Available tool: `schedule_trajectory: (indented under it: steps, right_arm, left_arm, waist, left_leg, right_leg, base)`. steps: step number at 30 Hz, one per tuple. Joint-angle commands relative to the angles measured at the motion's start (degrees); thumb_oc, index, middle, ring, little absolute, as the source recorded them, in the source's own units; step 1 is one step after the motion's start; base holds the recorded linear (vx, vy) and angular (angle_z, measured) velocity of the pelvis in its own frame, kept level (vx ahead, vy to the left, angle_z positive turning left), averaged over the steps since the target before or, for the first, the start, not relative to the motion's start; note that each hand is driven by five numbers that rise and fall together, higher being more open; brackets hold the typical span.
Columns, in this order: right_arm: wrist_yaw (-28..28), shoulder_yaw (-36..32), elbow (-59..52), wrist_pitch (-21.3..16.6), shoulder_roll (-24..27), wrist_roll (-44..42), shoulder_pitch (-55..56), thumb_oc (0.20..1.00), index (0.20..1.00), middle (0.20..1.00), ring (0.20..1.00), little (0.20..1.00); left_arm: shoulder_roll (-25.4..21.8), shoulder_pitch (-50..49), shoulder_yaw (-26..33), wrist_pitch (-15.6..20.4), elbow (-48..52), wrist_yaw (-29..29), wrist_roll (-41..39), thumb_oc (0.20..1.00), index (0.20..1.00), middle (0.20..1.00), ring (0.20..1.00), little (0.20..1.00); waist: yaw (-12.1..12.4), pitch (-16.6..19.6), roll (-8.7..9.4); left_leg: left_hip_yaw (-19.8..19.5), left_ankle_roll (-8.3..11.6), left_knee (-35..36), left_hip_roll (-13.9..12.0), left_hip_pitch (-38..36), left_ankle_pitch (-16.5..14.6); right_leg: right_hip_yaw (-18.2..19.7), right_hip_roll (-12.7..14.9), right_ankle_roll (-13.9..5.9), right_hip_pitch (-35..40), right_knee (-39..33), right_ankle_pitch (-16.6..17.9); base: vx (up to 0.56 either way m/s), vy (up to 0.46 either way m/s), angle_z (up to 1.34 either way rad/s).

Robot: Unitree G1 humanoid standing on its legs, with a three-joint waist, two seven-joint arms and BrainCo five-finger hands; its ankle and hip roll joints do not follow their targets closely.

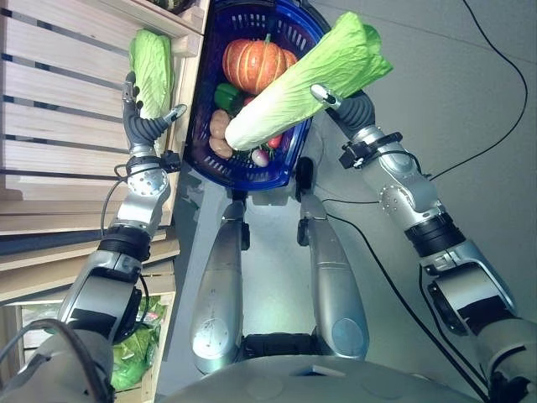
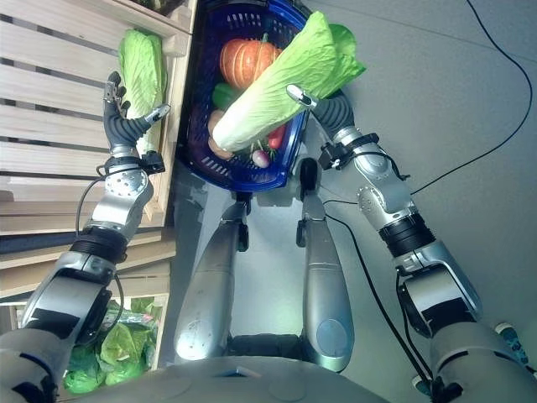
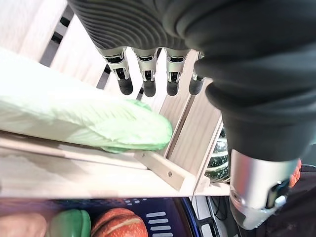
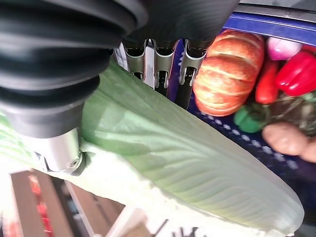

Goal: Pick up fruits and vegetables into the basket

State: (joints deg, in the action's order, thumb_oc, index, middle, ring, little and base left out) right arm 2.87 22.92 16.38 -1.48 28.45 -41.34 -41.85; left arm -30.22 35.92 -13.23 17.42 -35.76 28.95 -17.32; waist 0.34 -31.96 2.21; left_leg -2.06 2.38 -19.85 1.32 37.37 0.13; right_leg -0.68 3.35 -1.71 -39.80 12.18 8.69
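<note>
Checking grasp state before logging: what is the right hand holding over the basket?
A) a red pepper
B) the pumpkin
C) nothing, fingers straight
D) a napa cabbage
D: the right hand has thumb and fingers curled round a napa cabbage held above the blue basket; the pumpkin already lies inside it.

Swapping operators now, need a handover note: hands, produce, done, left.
Right hand: shut on a long pale green napa cabbage, held above the blue plastic basket.
Left hand: open, fingers straight, beside a second green napa cabbage lying on the pale wooden slatted shelf; not gripping it.
Done: orange pumpkin, green pepper, brown potatoes and red pepper lie in the basket.
Left: lower the held cabbage into the basket, then fetch the shelf one.
</note>
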Motion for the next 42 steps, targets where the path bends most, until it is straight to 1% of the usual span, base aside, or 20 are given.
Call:
schedule_trajectory:
  steps: [1,4,6,7,8,13,14,17,18,19,22,26,29,35,36,37,38,39,42]
  right_arm:
    - [-0.8,0.7,-1.2,0.9,1.8,1.7,-3.3,0.200,0.200,0.200,0.200,0.200]
    - [-1.9,2.4,2.8,3.1,2.5,3.0,-6.5,0.200,0.200,0.200,0.200,0.200]
    - [-2.5,4.6,7.9,4.8,2.8,3.9,-10.6,0.200,0.200,0.200,0.200,0.200]
    - [-2.7,4.8,8.6,5.0,2.8,4.0,-11.1,0.200,0.200,0.200,0.200,0.200]
    - [-2.9,5.6,10.6,5.9,2.7,4.1,-12.7,0.200,0.200,0.200,0.200,0.200]
    - [-4.0,8.0,20.7,7.8,1.6,3.8,-19.0,0.200,0.200,0.200,0.200,0.200]
    - [-3.1,8.0,25.3,7.8,0.9,4.4,-20.8,0.200,0.200,0.200,0.200,0.200]
    - [-1.9,8.0,33.1,8.4,0.0,5.0,-24.2,0.200,0.200,0.200,0.200,0.200]
    - [-1.9,8.0,33.6,8.5,-0.1,5.0,-24.5,0.200,0.200,0.200,0.200,0.200]
    - [-1.1,7.9,37.1,8.8,-0.4,4.9,-25.8,0.200,0.200,0.200,0.200,0.200]
    - [-0.4,7.6,42.6,9.6,-1.3,3.7,-27.9,0.200,0.200,0.200,0.200,0.200]
    - [0.7,7.1,47.5,10.7,-2.0,3.2,-29.2,0.200,0.200,0.200,0.200,0.200]
    - [0.8,7.0,50.4,11.7,-2.2,4.9,-29.9,0.200,0.200,0.200,0.200,0.200]
    - [-0.6,6.2,53.6,14.3,-2.2,6.6,-30.4,0.200,0.200,0.200,0.200,0.200]
    - [-0.7,6.1,54.0,14.7,-2.2,7.4,-30.6,0.219,0.219,0.219,0.219,0.219]
    - [-0.8,6.1,54.4,14.9,-2.2,8.1,-30.7,0.357,0.357,0.357,0.357,0.357]
    - [-1.0,6.2,54.9,15.4,-2.1,8.8,-30.9,0.652,0.652,0.652,0.652,0.652]
    - [-1.4,6.2,55.2,15.6,-2.1,9.0,-30.9,1.000,1.000,1.000,1.000,1.000]
    - [-2.0,6.2,55.6,16.4,-2.2,8.7,-31.3,1.000,1.000,1.000,1.000,1.000]
  left_arm:
    - [-2.5,0.6,1.0,0.1,-1.2,-0.1,0.9,1.000,1.000,1.000,1.000,1.000]
    - [-3.1,1.3,0.4,0.0,-2.2,-0.6,0.3,1.000,1.000,1.000,1.000,1.000]
    - [-3.5,2.4,-0.5,0.2,-3.2,-1.4,-0.4,1.000,1.000,1.000,1.000,1.000]
    - [-3.5,2.5,-0.6,0.3,-3.3,-1.5,-0.4,1.000,1.000,1.000,1.000,1.000]
    - [-3.5,3.0,-1.1,0.3,-3.6,-1.7,-0.5,1.000,1.000,1.000,1.000,1.000]
    - [-3.2,5.0,-3.1,1.0,-4.9,-2.6,-1.2,1.000,1.000,1.000,1.000,1.000]
    - [-2.9,5.7,-3.9,1.3,-5.2,-2.7,-1.4,1.000,1.000,1.000,1.000,1.000]
    - [-2.4,6.8,-4.8,2.2,-6.0,-3.2,-1.6,1.000,1.000,1.000,1.000,1.000]
    - [-2.3,6.9,-4.9,2.2,-6.1,-3.2,-1.7,1.000,1.000,1.000,1.000,1.000]
    - [-2.1,7.5,-5.4,2.3,-6.1,-3.3,-1.9,1.000,1.000,1.000,1.000,1.000]
    - [-1.5,8.4,-6.3,2.6,-6.3,-3.3,-2.2,1.000,1.000,1.000,1.000,1.000]
    - [-0.5,9.1,-7.1,3.2,-6.1,-2.8,-2.1,1.000,1.000,1.000,1.000,1.000]
    - [-0.1,9.3,-7.8,3.7,-5.7,-2.6,-2.3,1.000,1.000,1.000,1.000,1.000]
    - [1.0,9.1,-8.6,4.2,-4.5,-1.9,-1.9,1.000,1.000,1.000,1.000,1.000]
    - [1.1,9.1,-8.7,4.1,-4.1,-1.7,-1.9,1.000,1.000,1.000,1.000,1.000]
    - [1.3,9.0,-8.8,4.2,-3.9,-1.5,-1.8,1.000,1.000,1.000,1.000,1.000]
    - [1.4,8.7,-9.0,4.1,-3.3,-1.2,-1.8,1.000,1.000,1.000,1.000,1.000]
    - [1.4,8.6,-9.0,4.1,-3.0,-1.2,-1.7,1.000,1.000,1.000,1.000,1.000]
    - [1.6,8.5,-9.2,4.1,-2.5,-0.9,-1.5,1.000,1.000,1.000,1.000,1.000]
  waist:
    - [0.9,2.2,-2.08]
    - [1.4,2.2,-2.32]
    - [2.2,2.2,-2.61]
    - [2.3,2.2,-2.66]
    - [2.7,2.2,-2.81]
    - [4.2,2.2,-3.82]
    - [4.7,2.2,-4.23]
    - [5.7,2.2,-5.06]
    - [5.7,2.2,-5.12]
    - [6.2,2.2,-5.60]
    - [6.8,2.2,-6.44]
    - [7.4,2.2,-7.28]
    - [7.8,2.2,-7.91]
    - [8.4,2.2,-8.88]
    - [8.5,2.2,-9.02]
    - [8.6,2.2,-9.15]
    - [8.8,2.2,-9.31]
    - [8.8,2.2,-9.42]
    - [9.0,2.2,-9.61]
  left_leg:
    - [-0.4,0.56,3.5,2.5,0.0,0.9]
    - [-0.4,0.57,3.1,2.5,0.4,0.8]
    - [-0.7,0.57,2.5,2.6,1.0,0.7]
    - [-0.7,0.55,2.4,2.7,1.1,0.7]
    - [-0.8,0.57,2.3,2.7,1.2,0.7]
    - [-1.5,0.45,1.3,3.3,2.7,0.6]
    - [-1.8,0.41,1.0,3.5,3.0,0.6]
    - [-2.3,0.21,0.4,3.9,3.9,0.6]
    - [-2.4,0.19,0.3,3.9,4.0,0.5]
    - [-2.6,0.10,-0.1,4.1,4.5,0.5]
    - [-3.0,0.01,-0.7,4.4,5.4,0.5]
    - [-3.1,-0.20,-1.3,4.5,7.0,0.5]
    - [-3.4,-0.30,-1.4,4.8,7.8,0.7]
    - [-3.8,-0.39,-1.6,5.0,9.0,1.0]
    - [-3.8,-0.41,-1.6,5.1,9.2,1.1]
    - [-3.8,-0.40,-1.7,5.1,9.4,1.2]
    - [-3.9,-0.37,-1.7,5.2,9.6,1.3]
    - [-3.9,-0.36,-1.6,5.2,9.7,1.4]
    - [-3.9,-0.34,-1.6,5.2,9.9,1.6]
  right_leg:
    - [-4.4,-1.7,-1.64,2.0,6.9,-10.4]
    - [-4.7,-1.5,-1.53,1.6,7.3,-10.4]
    - [-5.1,-1.3,-1.40,1.0,7.8,-10.4]
    - [-5.2,-1.3,-1.37,1.0,7.8,-10.5]
    - [-5.4,-1.2,-1.31,0.9,7.9,-10.5]
    - [-6.2,-0.9,-0.98,-0.4,9.4,-10.8]
    - [-6.5,-0.8,-0.93,-0.8,9.8,-11.0]
    - [-6.9,-0.6,-0.82,-1.7,10.6,-11.2]
    - [-7.0,-0.6,-0.82,-1.8,10.7,-11.2]
    - [-7.2,-0.5,-0.82,-2.4,11.3,-11.4]
    - [-7.4,-0.4,-0.79,-3.4,12.2,-11.7]
    - [-7.5,-0.3,-0.69,-5.0,13.2,-12.0]
    - [-7.7,-0.3,-0.62,-5.9,13.7,-12.1]
    - [-7.9,0.0,-0.57,-7.4,14.6,-12.3]
    - [-8.0,0.0,-0.55,-7.6,14.8,-12.4]
    - [-8.0,0.1,-0.55,-7.8,14.9,-12.4]
    - [-8.0,0.1,-0.57,-8.0,15.0,-12.3]
    - [-8.1,0.1,-0.60,-8.1,15.1,-12.3]
    - [-8.1,0.2,-0.65,-8.4,15.2,-12.2]
  base:
    - [0.02,0.007,0.03]
    - [0.01,0.000,0.01]
    - [0.02,-0.007,0.05]
    - [0.02,-0.014,0.09]
    - [0.01,-0.013,0.11]
    - [0.03,-0.020,0.10]
    - [0.03,-0.025,0.10]
    - [0.03,-0.017,0.09]
    - [0.03,-0.016,0.10]
    - [0.02,-0.012,0.08]
    - [0.03,-0.004,0.07]
    - [0.02,0.001,0.05]
    - [0.01,0.003,0.09]
    - [0.01,-0.004,0.05]
    - [0.01,-0.007,0.04]
    - [0.01,-0.007,0.05]
    - [0.01,-0.004,0.05]
    - [0.01,-0.003,0.04]
    - [0.00,0.000,0.01]
